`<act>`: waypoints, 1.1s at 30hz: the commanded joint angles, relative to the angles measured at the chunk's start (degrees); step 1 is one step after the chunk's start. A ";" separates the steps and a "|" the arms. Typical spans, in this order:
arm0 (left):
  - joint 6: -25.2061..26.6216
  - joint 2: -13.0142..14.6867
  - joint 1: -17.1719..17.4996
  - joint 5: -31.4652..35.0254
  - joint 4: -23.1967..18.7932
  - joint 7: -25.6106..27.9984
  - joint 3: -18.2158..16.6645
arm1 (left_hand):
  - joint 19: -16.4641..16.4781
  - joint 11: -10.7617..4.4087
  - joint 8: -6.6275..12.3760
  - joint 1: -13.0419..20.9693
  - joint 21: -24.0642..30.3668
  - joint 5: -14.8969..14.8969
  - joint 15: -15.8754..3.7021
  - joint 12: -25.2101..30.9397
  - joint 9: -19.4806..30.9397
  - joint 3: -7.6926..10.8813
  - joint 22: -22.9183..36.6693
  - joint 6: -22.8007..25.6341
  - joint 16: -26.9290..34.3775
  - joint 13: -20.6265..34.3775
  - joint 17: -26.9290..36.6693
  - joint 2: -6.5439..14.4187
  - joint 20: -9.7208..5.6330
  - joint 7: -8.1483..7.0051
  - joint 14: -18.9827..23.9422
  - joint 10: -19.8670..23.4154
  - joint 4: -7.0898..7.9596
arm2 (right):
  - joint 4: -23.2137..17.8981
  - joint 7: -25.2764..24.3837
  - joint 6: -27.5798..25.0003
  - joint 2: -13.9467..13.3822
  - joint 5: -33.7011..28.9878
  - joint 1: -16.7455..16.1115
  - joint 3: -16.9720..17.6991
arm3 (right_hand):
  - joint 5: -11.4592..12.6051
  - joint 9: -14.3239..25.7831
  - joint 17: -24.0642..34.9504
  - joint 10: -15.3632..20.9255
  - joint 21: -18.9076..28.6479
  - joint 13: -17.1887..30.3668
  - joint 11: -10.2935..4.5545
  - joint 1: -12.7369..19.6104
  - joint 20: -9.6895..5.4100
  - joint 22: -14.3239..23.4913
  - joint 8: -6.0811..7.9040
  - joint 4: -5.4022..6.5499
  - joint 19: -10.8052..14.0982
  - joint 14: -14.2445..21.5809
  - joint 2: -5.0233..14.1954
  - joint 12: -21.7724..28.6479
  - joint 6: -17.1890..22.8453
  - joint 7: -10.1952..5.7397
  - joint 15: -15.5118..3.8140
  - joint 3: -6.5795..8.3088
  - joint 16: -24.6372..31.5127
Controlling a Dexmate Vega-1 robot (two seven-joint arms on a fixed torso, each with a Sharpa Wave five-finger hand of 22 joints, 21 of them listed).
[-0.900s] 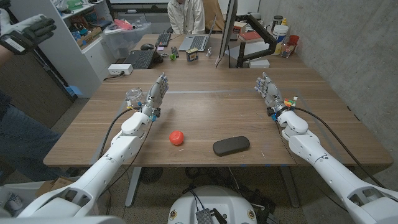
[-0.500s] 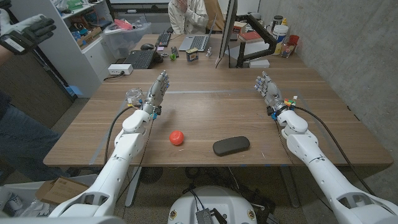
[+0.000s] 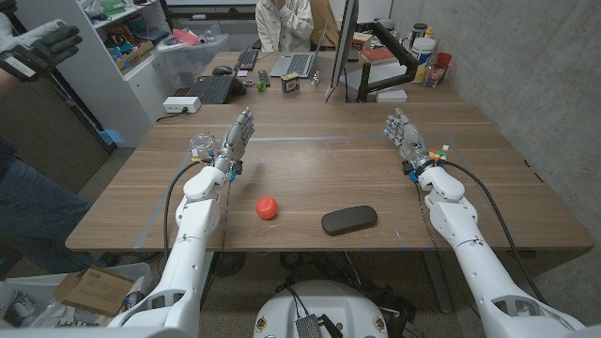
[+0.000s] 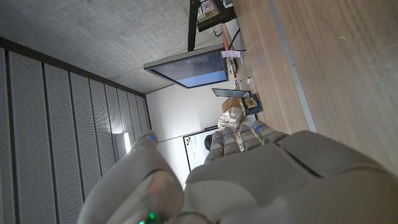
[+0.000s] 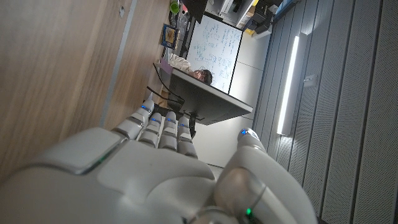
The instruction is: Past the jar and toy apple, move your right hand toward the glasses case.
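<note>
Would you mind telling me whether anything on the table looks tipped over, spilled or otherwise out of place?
Nothing stands out. The jar stands upright beside the left hand, the toy apple and glasses case lie intact near the front edge, and the right hand holds nothing.

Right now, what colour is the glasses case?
Dark grey, nearly black; the glasses case shows best in the head view.

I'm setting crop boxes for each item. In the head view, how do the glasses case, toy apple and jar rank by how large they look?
Largest to smallest, as they look in the head view:
1. glasses case, clearly the widest.
2 and 3. jar and toy apple look about alike; the jar is clear glass, farther from the camera and partly behind the left robot hand, so I won't rank them.
</note>
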 commanded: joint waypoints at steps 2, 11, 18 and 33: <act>1.05 -3.64 -0.34 4.60 -0.82 -3.53 -4.09 | -0.79 -0.16 0.39 0.45 0.24 -0.20 0.12 0.29 0.11 0.23 0.08 0.32 0.24 0.06 0.21 0.10 -0.48 0.10 -0.35 -0.49 -0.19 | -0.93 2.93 0.00 3.59 -4.44 -0.52 3.44 | 0.23 0.32 0.27 0.64 0.14 0.08 -0.18 0.58 0.16 0.18 0.25 -0.18 0.46 0.34 0.27 0.35 0.31 -0.32 0.19 0.32 0.42; 1.33 -4.50 -0.29 5.67 -1.56 -4.22 -4.65 | -1.12 -0.16 0.34 0.58 0.19 -0.33 0.11 0.28 0.11 0.22 0.09 0.26 0.18 0.07 0.22 0.26 -0.44 -0.07 -0.57 -0.59 -0.24 | -1.02 3.97 0.91 4.41 -5.41 -0.73 4.39 | 0.18 0.33 0.27 0.71 0.05 0.10 -0.37 0.61 0.23 0.19 0.25 -0.27 0.33 0.30 0.27 0.31 0.34 -0.62 0.04 0.28 0.34; 1.75 -4.87 -0.18 6.29 -2.37 -4.44 -4.62 | -1.26 -0.35 0.37 0.70 0.20 -0.42 0.08 0.28 0.12 0.24 0.09 0.35 0.18 0.07 0.22 0.41 -0.33 -0.12 -0.63 -0.61 -0.29 | -0.36 4.40 3.28 5.31 -5.44 -1.07 5.12 | 0.17 0.35 0.28 0.56 -0.04 0.13 -0.43 0.70 0.33 0.19 0.17 -0.36 0.19 0.05 0.41 0.21 0.11 -1.38 0.16 0.32 0.20; 2.72 -5.16 0.34 7.16 -3.75 -4.54 -4.29 | -1.39 -0.24 0.39 0.97 0.27 -0.64 0.05 0.29 0.13 0.27 0.10 0.51 0.21 0.08 0.22 0.74 -0.27 -0.17 -0.67 -0.69 -0.39 | 0.03 6.13 6.13 5.81 -5.02 -1.97 5.87 | 0.20 0.41 0.22 0.62 -0.10 0.20 -0.68 1.22 0.48 0.19 0.19 -0.75 0.17 -0.03 0.63 0.17 0.04 -2.25 0.20 0.49 0.10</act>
